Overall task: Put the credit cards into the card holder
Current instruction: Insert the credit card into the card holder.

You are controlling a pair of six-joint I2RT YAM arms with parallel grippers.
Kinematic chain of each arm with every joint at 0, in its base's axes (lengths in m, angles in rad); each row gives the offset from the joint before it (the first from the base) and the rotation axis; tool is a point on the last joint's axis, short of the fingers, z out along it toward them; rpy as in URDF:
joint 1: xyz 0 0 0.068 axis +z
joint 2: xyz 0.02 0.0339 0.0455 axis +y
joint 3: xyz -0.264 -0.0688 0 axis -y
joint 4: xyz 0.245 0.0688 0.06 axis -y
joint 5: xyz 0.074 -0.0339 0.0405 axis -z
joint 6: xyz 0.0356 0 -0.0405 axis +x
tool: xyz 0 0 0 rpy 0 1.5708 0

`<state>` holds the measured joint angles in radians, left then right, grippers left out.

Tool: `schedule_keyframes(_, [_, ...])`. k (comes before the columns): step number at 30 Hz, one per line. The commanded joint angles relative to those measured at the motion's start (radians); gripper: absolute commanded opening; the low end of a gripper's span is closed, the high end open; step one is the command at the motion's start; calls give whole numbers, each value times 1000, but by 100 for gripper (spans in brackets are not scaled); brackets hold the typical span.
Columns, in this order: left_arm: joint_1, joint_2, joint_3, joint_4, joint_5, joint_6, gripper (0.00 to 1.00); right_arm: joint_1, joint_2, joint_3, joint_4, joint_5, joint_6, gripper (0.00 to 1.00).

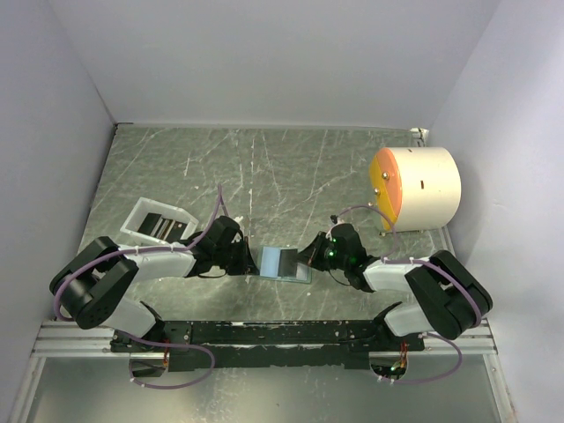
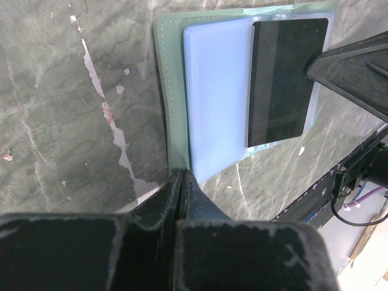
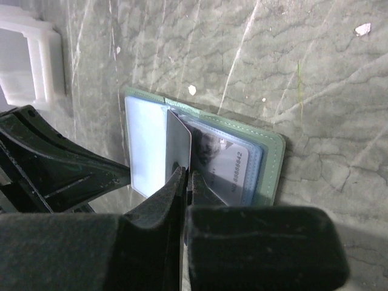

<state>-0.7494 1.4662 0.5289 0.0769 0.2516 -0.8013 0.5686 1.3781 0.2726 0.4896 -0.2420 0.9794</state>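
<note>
The grey-green marbled table [image 1: 291, 167] carries everything. At its far right a white drum [image 1: 423, 187] lies on its side, its orange face turned toward the middle. At the left is a shallow white tray [image 1: 141, 216] with dark credit cards [image 1: 163, 227] lying in it.

Between the two arms, near the front edge, the card holder [image 1: 284, 263] lies open and flat, with its sage-green cover underneath and its light blue leaves facing up. The left hand [image 2: 182, 179] is clenched on the card holder's edge on its own side, pinning it there. The right hand [image 3: 185, 176] is clenched on a black credit card [image 2: 282, 79], which sits over the half of the card holder nearer that hand, its far end at the pockets. A pale card printed with numbers [image 3: 233, 170] shows through a clear pocket just beside it.
</note>
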Motion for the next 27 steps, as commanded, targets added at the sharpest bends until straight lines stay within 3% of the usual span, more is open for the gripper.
schedule_keyframes(1, [-14,14,-22,-13,-15,1,7,-4,30,-7,46,30,10,0])
schedule_keyframes(27, [-16,10,-8,-30,-19,12,7,-3,61,-33,59,-32,10,0])
